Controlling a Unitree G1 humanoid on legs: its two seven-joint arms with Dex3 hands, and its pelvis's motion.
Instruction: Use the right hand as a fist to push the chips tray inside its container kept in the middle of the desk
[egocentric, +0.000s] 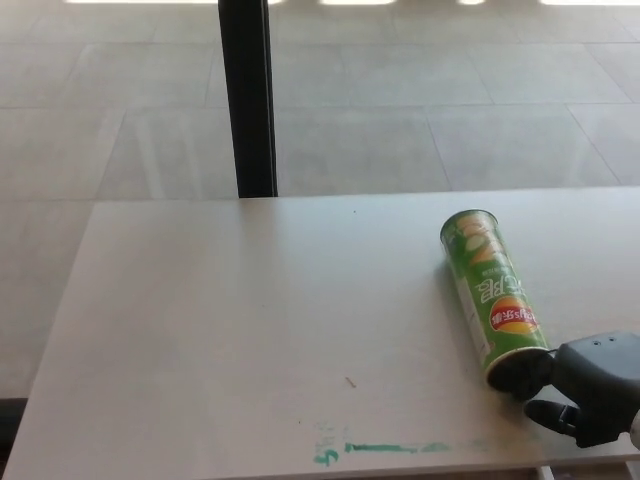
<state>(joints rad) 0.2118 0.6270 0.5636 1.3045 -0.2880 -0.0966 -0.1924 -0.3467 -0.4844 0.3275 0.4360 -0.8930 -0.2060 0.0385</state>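
Smooth white desk (230, 330); glossy green chips can (492, 296) lies near its right edge, fisted right hand (590, 388) touching the can's open end.

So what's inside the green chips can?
You can't tell. The green chips can lies on its side on the white desk, and the robot's right hand is pressed against its near opening, covering it. No tray or chips show; the far end is closed.
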